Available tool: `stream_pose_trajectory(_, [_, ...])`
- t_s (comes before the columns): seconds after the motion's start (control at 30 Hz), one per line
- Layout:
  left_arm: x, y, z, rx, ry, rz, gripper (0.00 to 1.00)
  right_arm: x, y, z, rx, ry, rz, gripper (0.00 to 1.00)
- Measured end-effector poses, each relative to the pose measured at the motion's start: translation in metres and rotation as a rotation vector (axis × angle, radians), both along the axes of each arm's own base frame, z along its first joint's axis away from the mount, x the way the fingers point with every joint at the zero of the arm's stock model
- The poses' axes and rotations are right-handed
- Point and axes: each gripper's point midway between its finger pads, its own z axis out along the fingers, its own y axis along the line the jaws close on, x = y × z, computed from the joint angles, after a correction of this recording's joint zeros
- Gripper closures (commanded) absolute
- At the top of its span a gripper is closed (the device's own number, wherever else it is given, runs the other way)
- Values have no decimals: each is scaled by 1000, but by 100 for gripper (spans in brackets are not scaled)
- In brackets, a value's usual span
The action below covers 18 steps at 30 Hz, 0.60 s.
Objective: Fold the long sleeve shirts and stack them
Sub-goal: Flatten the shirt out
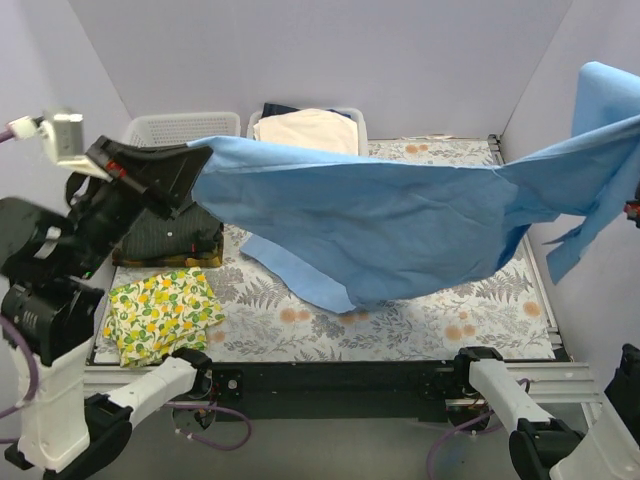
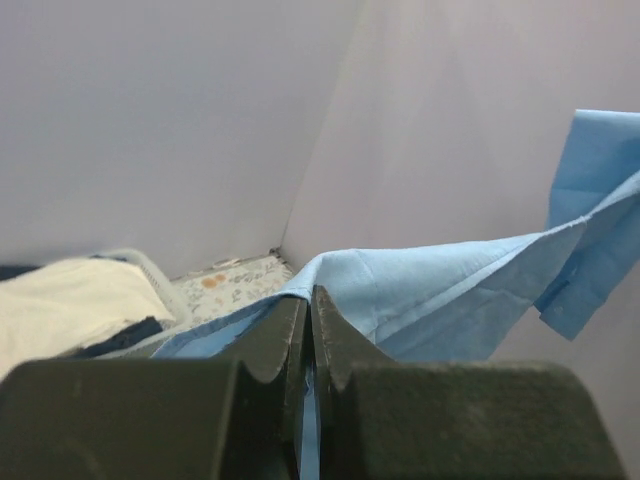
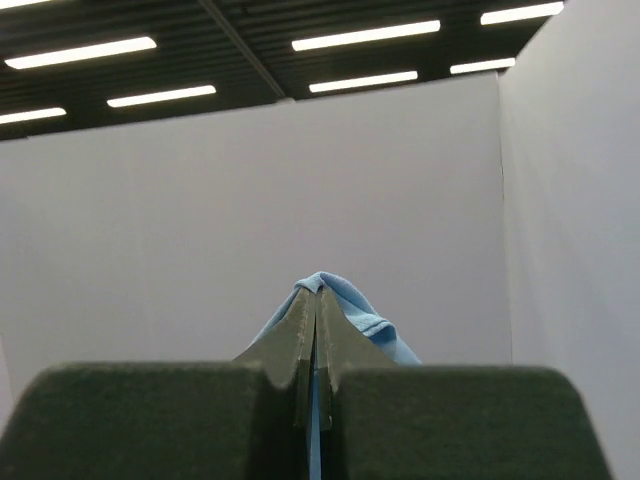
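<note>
Left gripper [image 1: 196, 160]: raised above the left part of the tabletop, jaws clenched on one edge of the light blue shirt; its wrist view shows the two fingers pressed together with blue fabric pinched between them [image 2: 308, 296]
Lemon-print cloth [image 1: 160, 312]: folded flat at the near left corner of the tabletop
Dark pinstriped shirt [image 1: 170, 235]: folded, lying on the tabletop just behind the lemon-print cloth and below the left gripper
White basket [image 1: 165, 128]: at the far left edge, beside a second basket [image 1: 355, 118] that holds a cream garment [image 1: 305, 130]
Light blue shirt [image 1: 380, 220]: up in the air, stretched across the whole workspace from the left gripper to the right edge of the top view; its middle sags, and the lowest fold hangs at or just over the tabletop, contact unclear; a loose end dangles at the far right
Tabletop [image 1: 420, 325]: covered in a fern and flower print, bare in front of the hanging shirt
Right gripper [image 3: 316, 296]: held high, pointing at the wall; fingers shut tight on a bunched bit of the light blue shirt that pokes out above the tips
</note>
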Motion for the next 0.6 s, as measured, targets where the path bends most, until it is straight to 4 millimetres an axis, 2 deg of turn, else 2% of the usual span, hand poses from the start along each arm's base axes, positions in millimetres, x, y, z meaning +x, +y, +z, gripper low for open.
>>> stream_pose_trajectory(0.1, [-36,7,21,-3,-112,-42,99,-36,2,19,-17,-114,12,99])
stream_pose_trajectory(0.2, [-72,18,56,-33,-256,-60,99,-65,3,38,-28,-227,15,99])
stream_pose_trajectory(0.27, [-80,22,69,-46,-305,-55,99,-76,3,48,-32,-283,12,99])
stream_pose_trajectory(0.33, [-77,25,77,-63,-327,-32,99,-72,3,55,-33,-305,10,99])
stream_pose_trajectory(0.37, [-67,24,76,-69,-319,-16,99,-66,4,59,-34,-313,12,99])
stream_pose_trajectory(0.43, [-37,19,67,-75,-276,28,100,-40,5,62,-34,-300,15,99])
stream_pose_trajectory(0.5, [10,9,40,-64,-188,75,100,3,7,53,-28,-245,17,99])
stream_pose_trajectory(0.53, [40,0,19,-44,-120,97,100,34,8,42,-24,-197,16,99])
stream_pose_trajectory(0.57, [72,-9,-7,-21,-45,122,100,77,8,23,-17,-123,9,99])
stream_pose_trajectory(0.6, [106,-19,-38,6,38,145,100,108,8,6,-13,-67,3,99])
